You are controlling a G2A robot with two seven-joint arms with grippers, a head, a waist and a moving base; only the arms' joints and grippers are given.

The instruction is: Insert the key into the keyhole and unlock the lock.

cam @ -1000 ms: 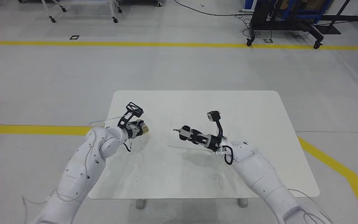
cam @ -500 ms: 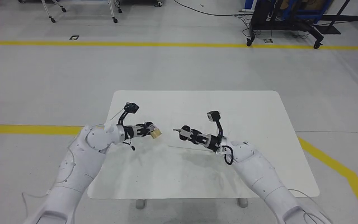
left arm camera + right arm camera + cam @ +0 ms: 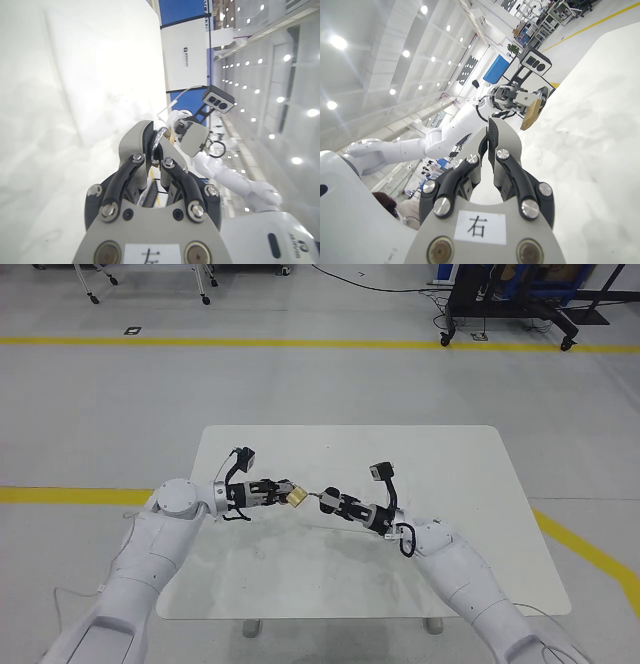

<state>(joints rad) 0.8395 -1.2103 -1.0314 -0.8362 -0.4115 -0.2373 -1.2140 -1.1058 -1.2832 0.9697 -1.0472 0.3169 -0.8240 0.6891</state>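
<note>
Now, lock [image 3: 297,496]: a brass padlock, held clear of the table [image 3: 450,464] by its shackle. Its body hangs tilted past the left fingertips, over the table's middle.
Left gripper [image 3: 283,493]: pinches the lock's silver shackle between its pads and points toward the right gripper [image 3: 326,499].
Key [image 3: 317,495]: a thin sliver at the right gripper's tip in the top view. It is aimed at the lock and just beside it; whether the two touch cannot be told.
Right gripper: fingers pressed together on the key, above the table, facing the left gripper.
Table: white, with rounded corners; the two grippers meet over its middle part.
</note>
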